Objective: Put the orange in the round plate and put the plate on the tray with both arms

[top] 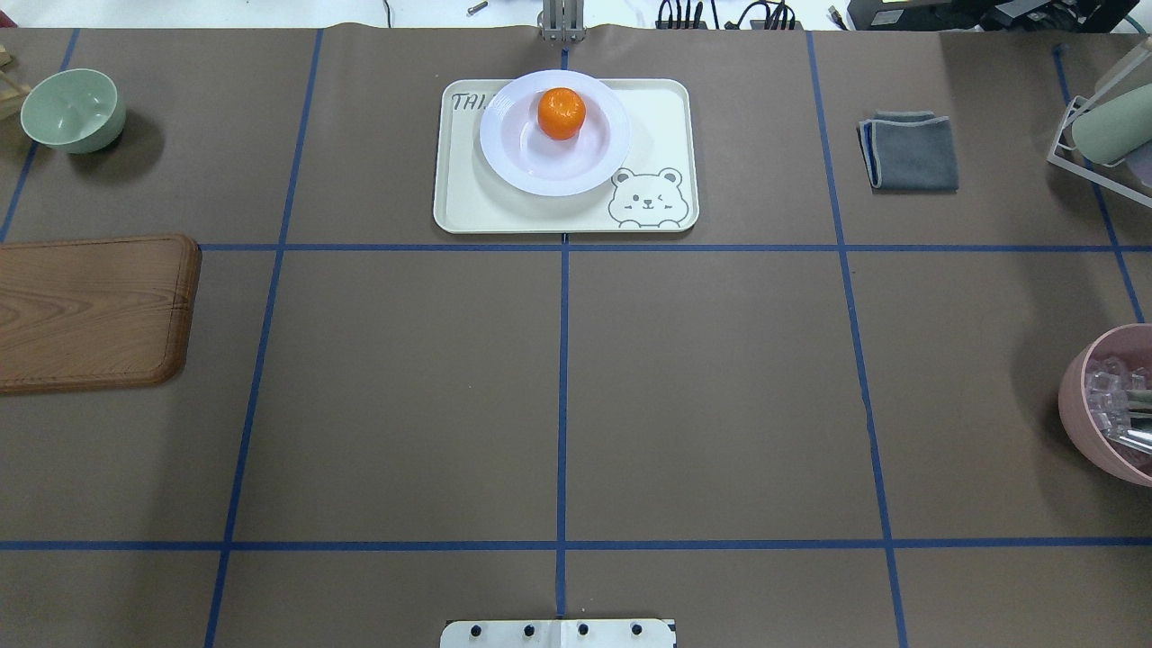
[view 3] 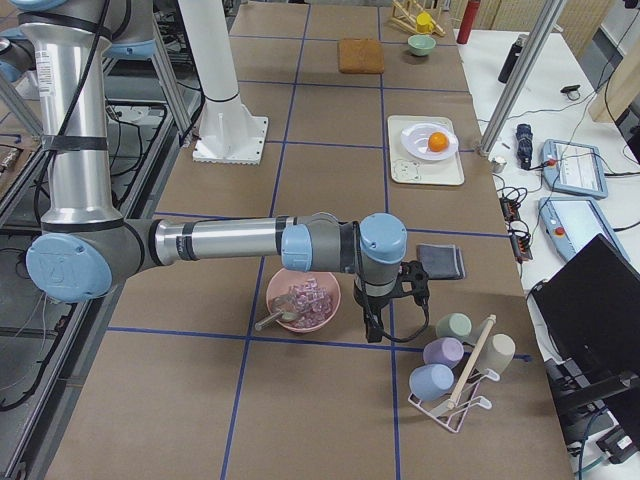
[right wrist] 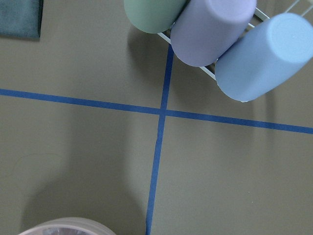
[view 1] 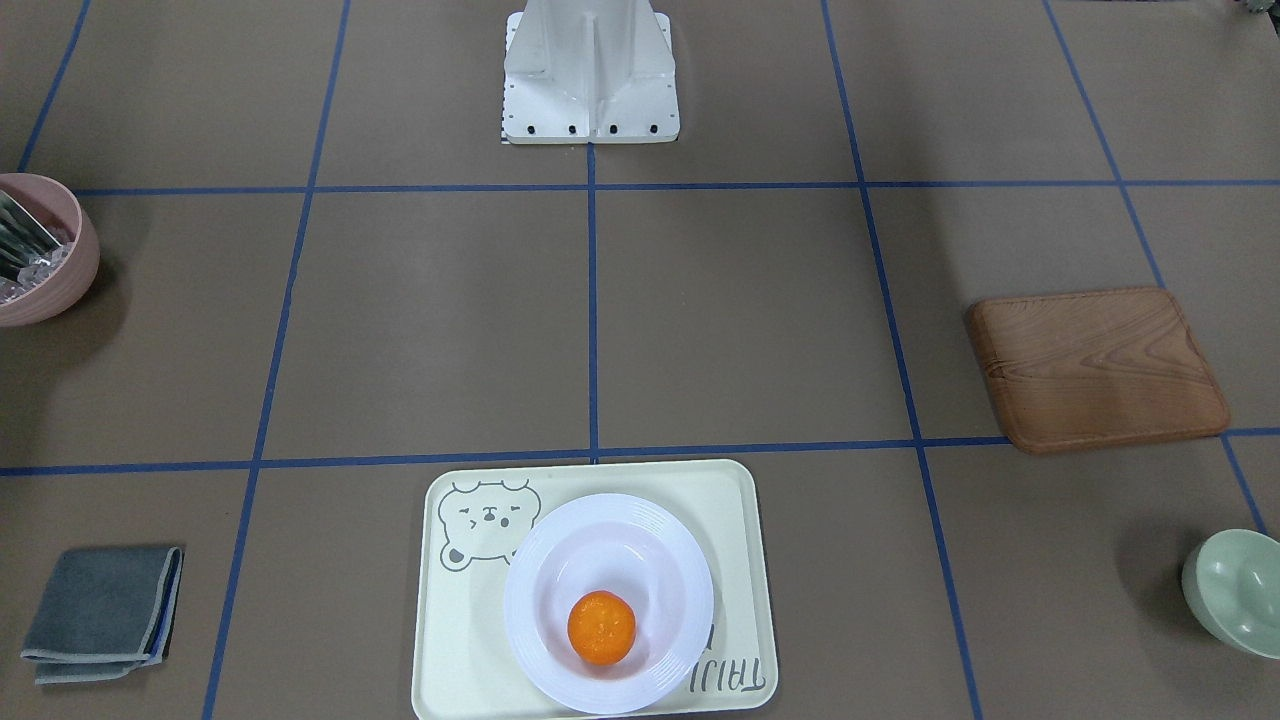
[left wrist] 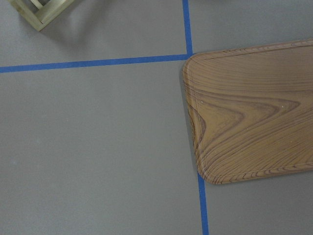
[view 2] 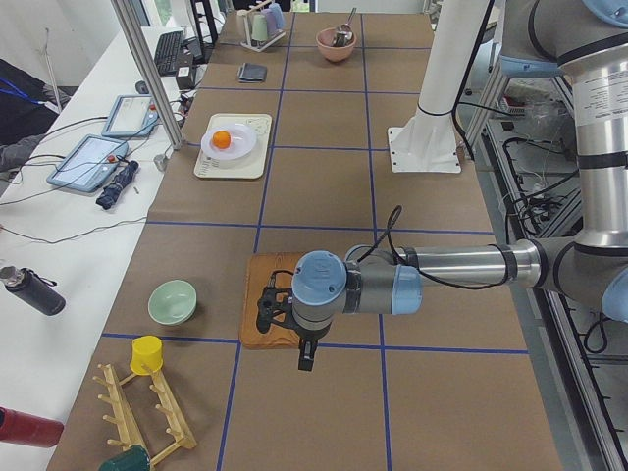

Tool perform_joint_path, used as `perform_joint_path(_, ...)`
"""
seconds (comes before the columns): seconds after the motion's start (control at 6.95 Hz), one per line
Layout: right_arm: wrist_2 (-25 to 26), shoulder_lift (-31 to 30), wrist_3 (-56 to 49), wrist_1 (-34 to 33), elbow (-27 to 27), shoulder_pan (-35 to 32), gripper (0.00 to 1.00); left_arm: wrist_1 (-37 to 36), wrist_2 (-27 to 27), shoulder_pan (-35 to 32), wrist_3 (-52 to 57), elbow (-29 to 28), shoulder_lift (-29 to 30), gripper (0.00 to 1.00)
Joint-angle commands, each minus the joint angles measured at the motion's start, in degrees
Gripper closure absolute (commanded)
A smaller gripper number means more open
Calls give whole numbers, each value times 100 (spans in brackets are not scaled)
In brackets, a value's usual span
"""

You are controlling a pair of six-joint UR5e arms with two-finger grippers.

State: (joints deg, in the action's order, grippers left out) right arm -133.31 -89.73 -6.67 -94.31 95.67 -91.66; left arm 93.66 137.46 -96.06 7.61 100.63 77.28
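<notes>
The orange [view 1: 601, 627] is seen lying in the round plate [view 1: 610, 510], which is set on the tray [view 1: 450, 640] near the bench [view 1: 700, 330] edge opposite the robot. Only in the 2 side views are the left tool [view 2: 267, 314], held above the wooden board [left wrist: 249, 112], and the right tool [view 3: 418, 285], between the pink bowl [view 3: 303, 299] and the cup rack [view 3: 460, 365], shown. Whether either is open or closed cannot be told. A grey cloth [top: 909, 150] and a green bowl [top: 72, 110] are placed well apart from the tray.

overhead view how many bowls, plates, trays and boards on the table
bowls: 2, pale green round bowl and pink round bowl
plates: 1, glossy white round plate
trays: 1, cream rectangular plastic tray
boards: 1, brown wooden board
total: 5
</notes>
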Motion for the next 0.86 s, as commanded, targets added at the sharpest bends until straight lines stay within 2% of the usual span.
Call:
perform_joint_path(0.0,7,-114,-10,1,39,7,0,3,0,0,3,1,-2,2)
perform_joint_path(0.72,15,-211,-19,1,180,7,0,-6,0,0,3,9,-2,2)
